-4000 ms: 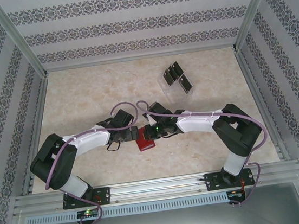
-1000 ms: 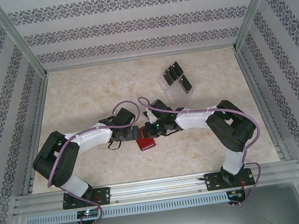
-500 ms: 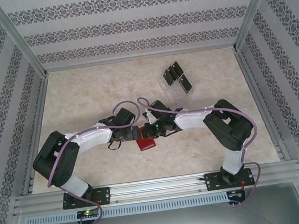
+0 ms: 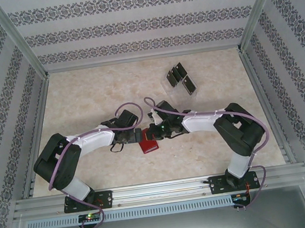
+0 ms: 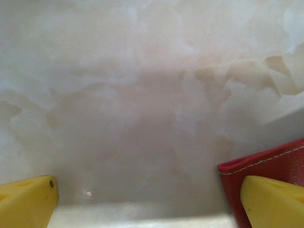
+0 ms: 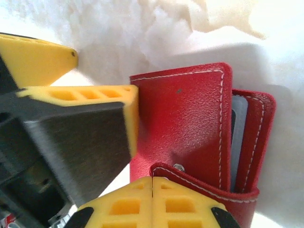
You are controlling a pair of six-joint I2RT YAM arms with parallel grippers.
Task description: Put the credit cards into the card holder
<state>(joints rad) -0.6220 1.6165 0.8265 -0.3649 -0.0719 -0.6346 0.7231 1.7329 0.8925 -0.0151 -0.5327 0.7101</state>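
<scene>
on the marble table: red card holder is laid centrally
walls: patterned, closed round three edges
left gripper: spread wide beside holder
right gripper: pressed together

Even, diffuse light filled the overhead view, bright and sharp, with only faint soft shadows beneath the arms on the worktop. The left wrist picture was hazy and low in contrast, with a broad dim shadow across its middle. In the right wrist picture the worktop burned out to white, the card holder showed crisp stitching and threw a grey shadow to its right, and the near foreground at left was blurred.
</scene>
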